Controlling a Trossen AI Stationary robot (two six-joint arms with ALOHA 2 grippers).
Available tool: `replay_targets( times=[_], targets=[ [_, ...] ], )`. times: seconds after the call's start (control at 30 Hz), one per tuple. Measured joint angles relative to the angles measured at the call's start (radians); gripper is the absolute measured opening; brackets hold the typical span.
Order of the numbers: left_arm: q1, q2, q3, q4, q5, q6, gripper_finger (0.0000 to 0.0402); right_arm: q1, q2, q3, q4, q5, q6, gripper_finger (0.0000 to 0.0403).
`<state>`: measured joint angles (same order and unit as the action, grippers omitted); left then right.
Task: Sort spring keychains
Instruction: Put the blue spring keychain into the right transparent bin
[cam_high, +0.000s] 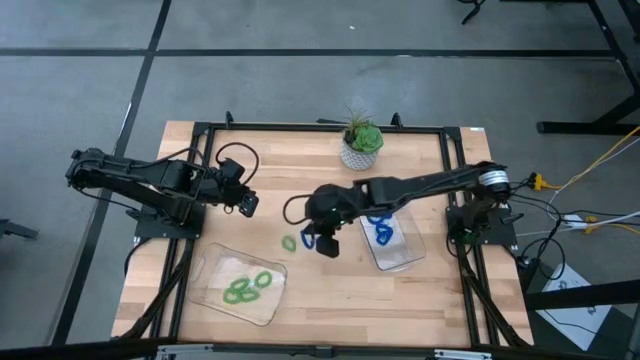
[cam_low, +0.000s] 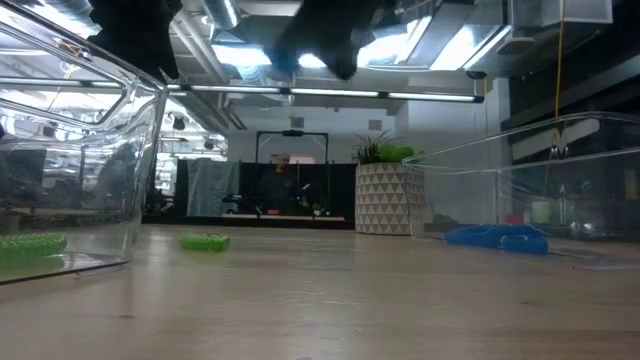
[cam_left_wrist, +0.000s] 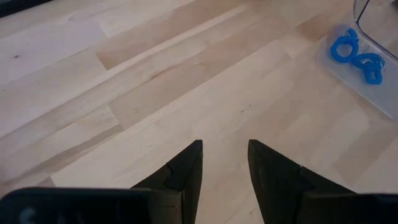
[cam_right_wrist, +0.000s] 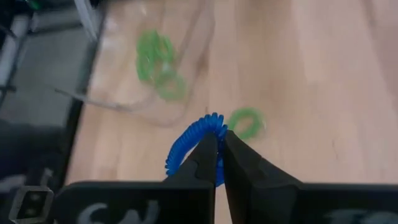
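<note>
Right gripper (cam_right_wrist: 217, 146) fingers clamp a blue keychain (cam_right_wrist: 186, 149) in the right wrist view; high view shows left gripper (cam_high: 250, 204) fingers apart, upper left

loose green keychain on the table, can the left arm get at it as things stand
Probably yes. The green keychain lies alone on bare wood between the trays, and the left end effector is open and empty nearby. The right end effector, holding a blue keychain, hovers close and might crowd it.

Robot body: two dark arms.
Both arms matte black, with black cables looped at the wrists; right arm carries a silver joint ring (cam_high: 493, 178); fingers (cam_left_wrist: 184, 177) taper to wedge points.
</note>
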<state>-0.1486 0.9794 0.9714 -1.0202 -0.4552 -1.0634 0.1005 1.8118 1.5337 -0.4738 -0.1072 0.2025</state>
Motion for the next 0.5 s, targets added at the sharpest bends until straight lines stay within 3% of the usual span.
replay_targets(
  times=[0.5],
  targets=[
    [0.0, 0.0, 0.0, 0.0, -0.035, 0.015, 0.0123, -0.018, -0.205, 0.002, 0.073, 0.123, 0.026, 0.0014]
  ],
)
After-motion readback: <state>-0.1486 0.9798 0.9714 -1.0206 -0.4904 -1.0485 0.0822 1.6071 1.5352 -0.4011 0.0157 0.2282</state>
